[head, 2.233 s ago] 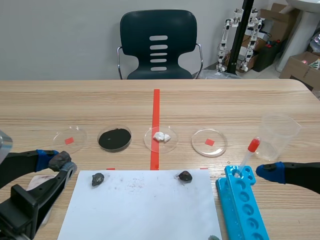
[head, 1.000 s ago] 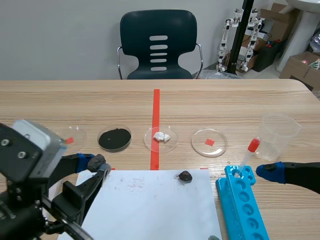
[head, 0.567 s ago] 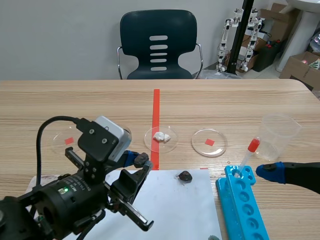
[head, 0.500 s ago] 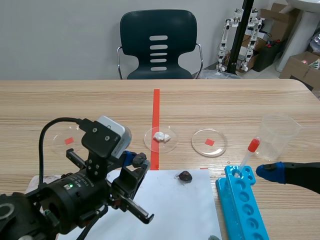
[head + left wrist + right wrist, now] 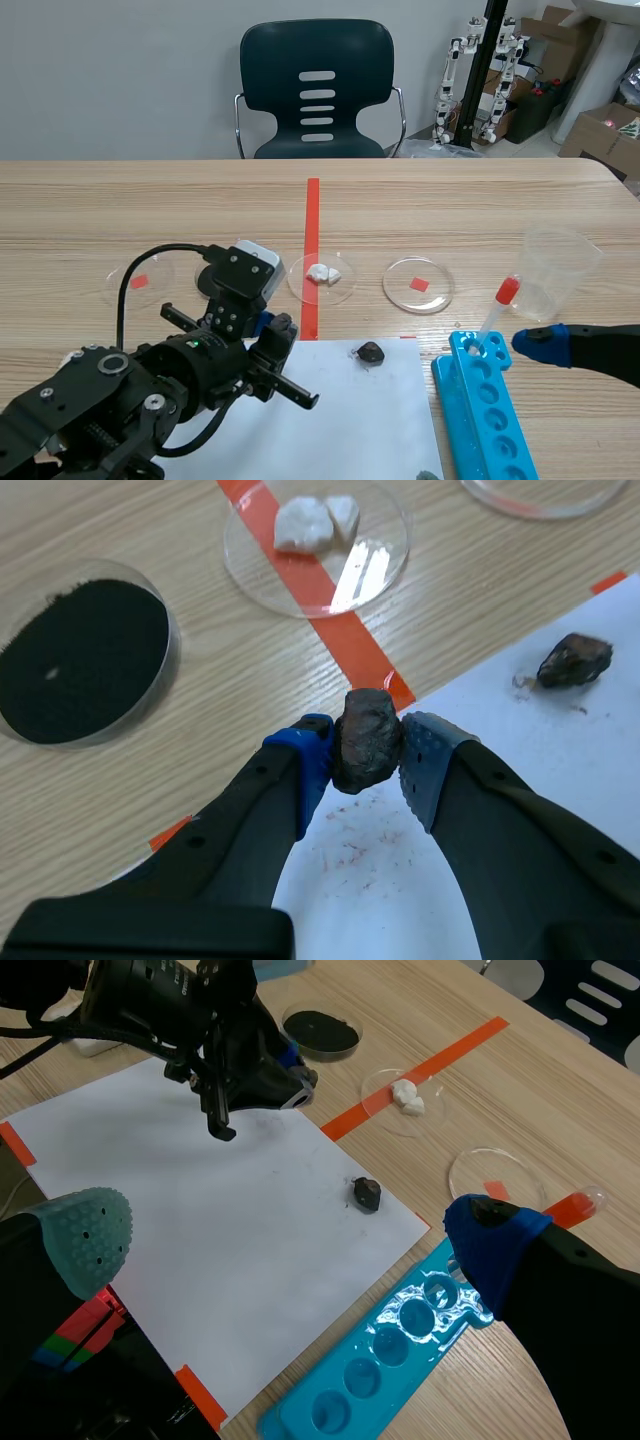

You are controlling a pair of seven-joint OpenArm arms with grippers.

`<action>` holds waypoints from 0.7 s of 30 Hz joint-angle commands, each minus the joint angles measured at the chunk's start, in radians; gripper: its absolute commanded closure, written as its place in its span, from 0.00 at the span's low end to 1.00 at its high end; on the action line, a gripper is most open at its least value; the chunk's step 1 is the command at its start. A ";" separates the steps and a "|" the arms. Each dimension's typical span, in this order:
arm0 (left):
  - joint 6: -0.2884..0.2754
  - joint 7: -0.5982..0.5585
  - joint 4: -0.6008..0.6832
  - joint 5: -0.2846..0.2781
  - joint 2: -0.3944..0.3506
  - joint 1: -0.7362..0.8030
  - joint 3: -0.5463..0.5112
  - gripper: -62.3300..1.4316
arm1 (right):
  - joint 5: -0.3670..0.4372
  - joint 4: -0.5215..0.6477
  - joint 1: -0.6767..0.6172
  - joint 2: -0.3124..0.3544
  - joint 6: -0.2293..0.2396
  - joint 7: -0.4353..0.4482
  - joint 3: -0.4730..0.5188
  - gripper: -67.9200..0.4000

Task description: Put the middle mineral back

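Left gripper [image 5: 367, 758] clamped on dark mineral [image 5: 366, 735] above paper [image 5: 590, 730] edge — best lower close, level, before loosening, so it doesn't roll toward the other rock [image 5: 574, 660].

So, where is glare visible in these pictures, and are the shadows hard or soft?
Left wrist view: a bright glare streak lies on the clear dish holding the white pieces; the small rock on the white paper casts only a faint, soft shadow. Right wrist view: the wells of the blue tray shine with white reflections. Scene view: no strong glare on the table.
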 commanded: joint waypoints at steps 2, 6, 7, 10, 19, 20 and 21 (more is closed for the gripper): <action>0.002 0.010 -0.010 -0.009 0.017 -0.023 -0.003 0.77 | 0.010 0.008 0.003 0.005 0.000 0.018 0.007 0.00; 0.000 0.027 -0.055 -0.011 0.027 -0.035 -0.003 0.77 | 0.010 0.008 0.003 0.005 0.000 0.018 0.007 0.00; -0.002 0.027 -0.062 -0.011 0.029 -0.035 -0.003 0.77 | 0.010 0.008 0.003 0.005 0.000 0.018 0.007 0.00; -0.002 0.026 -0.071 -0.010 0.032 -0.035 0.002 0.77 | 0.010 0.008 0.003 0.005 0.000 0.018 0.007 0.00; -0.055 0.027 -0.071 -0.009 0.032 -0.029 0.014 0.77 | 0.010 0.008 0.003 0.005 0.000 0.018 0.007 0.00; -0.055 0.027 -0.071 -0.009 0.032 -0.029 0.014 0.77 | 0.010 0.008 0.003 0.005 0.000 0.018 0.007 0.00; -0.055 0.031 -0.071 -0.009 0.032 -0.029 0.014 0.77 | 0.010 0.008 0.003 0.005 0.000 0.018 0.007 0.00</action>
